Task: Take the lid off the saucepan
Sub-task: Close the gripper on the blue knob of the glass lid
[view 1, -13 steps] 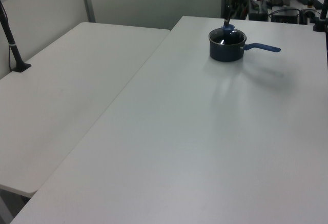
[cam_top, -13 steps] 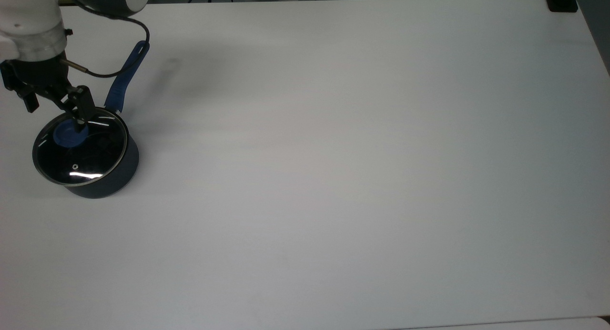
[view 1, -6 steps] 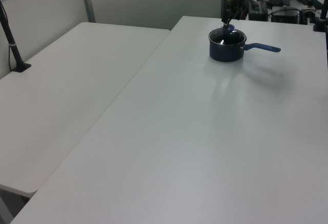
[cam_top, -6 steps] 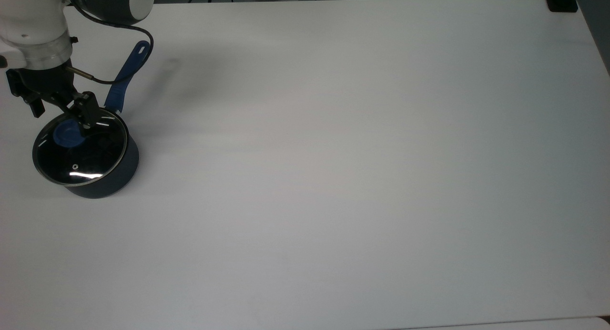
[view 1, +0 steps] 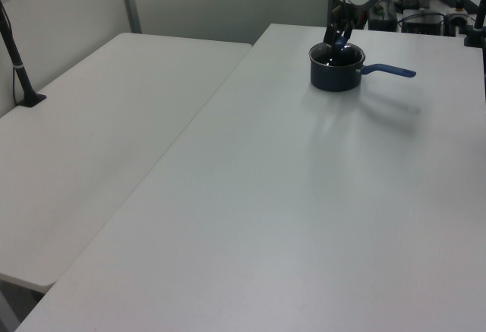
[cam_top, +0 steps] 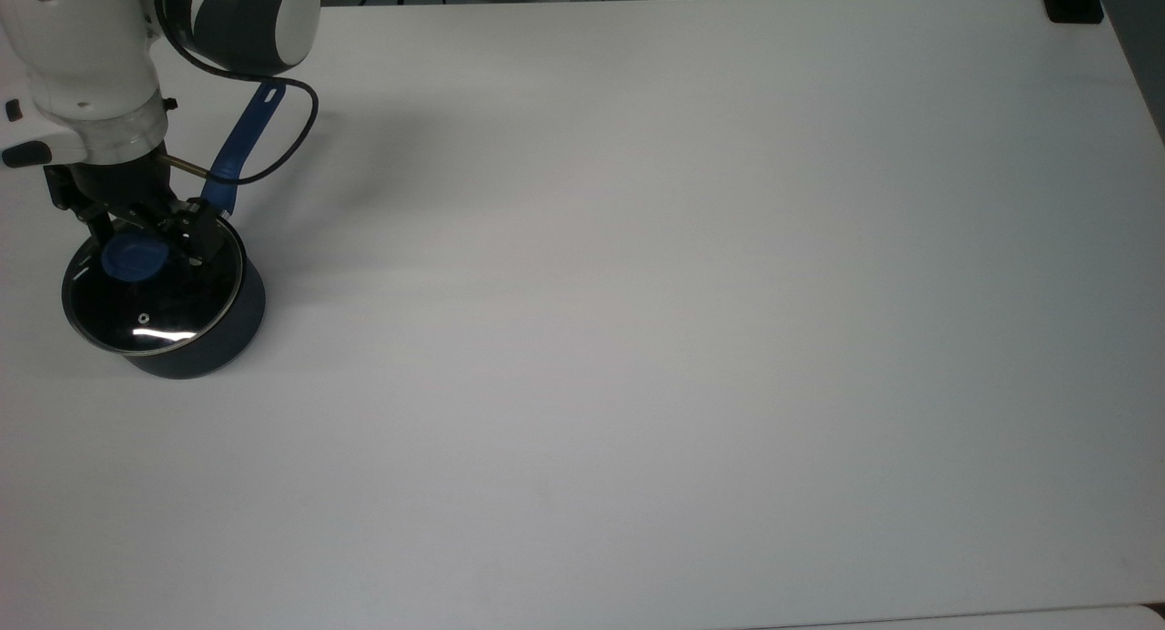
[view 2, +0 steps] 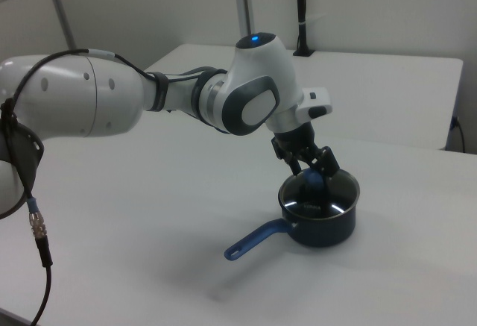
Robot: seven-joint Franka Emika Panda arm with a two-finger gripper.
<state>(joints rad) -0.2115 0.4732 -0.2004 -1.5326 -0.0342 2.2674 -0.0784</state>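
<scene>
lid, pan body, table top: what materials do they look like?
Lid: likely clear glass, since it gives sharp glints and the dark inside shows through; thin shiny metal rim; matte blue knob, maybe plastic. Saucepan: dark navy matte wall, probably coated metal. Table: smooth white, dull sheen, perhaps laminate.

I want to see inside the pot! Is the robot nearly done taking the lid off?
Not yet. The lid sits flat on the saucepan. What looks done: the gripper has reached the lid's blue knob, open, a finger on each side. Left: closing on the knob, lifting the lid and setting it on the table.
</scene>
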